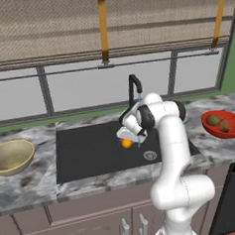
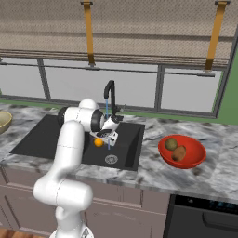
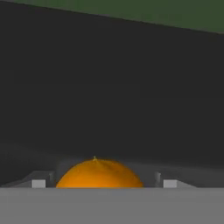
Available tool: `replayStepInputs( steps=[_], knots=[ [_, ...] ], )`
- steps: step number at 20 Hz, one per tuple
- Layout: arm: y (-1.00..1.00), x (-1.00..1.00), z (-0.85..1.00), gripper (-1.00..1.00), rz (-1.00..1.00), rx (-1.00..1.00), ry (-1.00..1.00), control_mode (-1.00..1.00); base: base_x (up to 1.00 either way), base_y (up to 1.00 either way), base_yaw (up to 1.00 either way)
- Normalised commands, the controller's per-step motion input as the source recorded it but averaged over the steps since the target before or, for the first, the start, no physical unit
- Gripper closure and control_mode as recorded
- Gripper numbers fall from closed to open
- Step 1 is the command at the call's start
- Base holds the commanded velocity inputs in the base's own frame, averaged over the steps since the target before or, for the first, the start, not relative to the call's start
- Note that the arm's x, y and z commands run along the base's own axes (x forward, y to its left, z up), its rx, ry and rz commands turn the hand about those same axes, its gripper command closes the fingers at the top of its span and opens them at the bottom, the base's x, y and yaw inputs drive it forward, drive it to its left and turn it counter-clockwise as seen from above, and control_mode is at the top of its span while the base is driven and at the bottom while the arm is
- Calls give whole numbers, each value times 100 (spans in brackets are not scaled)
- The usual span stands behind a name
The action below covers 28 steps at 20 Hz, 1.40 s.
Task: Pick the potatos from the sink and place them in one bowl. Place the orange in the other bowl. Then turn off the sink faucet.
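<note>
The orange [image 1: 126, 143] is seen low over the black sink [image 1: 82, 152], near the middle, a little to the left of the round silver drain [image 1: 150, 155]. In the hand view the orange [image 3: 99, 174] sits right between the two finger tips [image 3: 38, 183], one on each side and very close to it. The gripper [image 1: 127, 140] is still open around the orange, and the ball is not yet held in it. The orange rests on the sink floor.

A thin blue stream of water [image 2: 108, 122] is seen coming down from the tall black faucet [image 2: 110, 95] right beside the hand.

The two potatos [image 2: 175, 148] are lying side by side in the red bowl [image 2: 195, 158], on the grey stone counter [image 2: 218, 172] right of the sink. The tan-yellow bowl [image 1: 11, 157] is set on the counter left of the sink.
</note>
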Motion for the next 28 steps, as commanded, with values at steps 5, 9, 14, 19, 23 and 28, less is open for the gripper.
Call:
replayStepInputs(
  steps=[5,9,14,19,23,28],
  knots=[
    [0,0,-45,100,-6,0,22,-100,0,0,0],
    [0,0,0,100,0,0,0,-100,0,0,0],
    [-5,-17,2,100,0,1,-5,-100,0,0,0],
    [-22,-49,29,100,0,6,-18,-100,0,0,0],
    [-20,-58,42,100,0,3,-12,-100,0,0,0],
    [-2,-61,54,100,1,0,-1,-100,0,0,0]
  ],
)
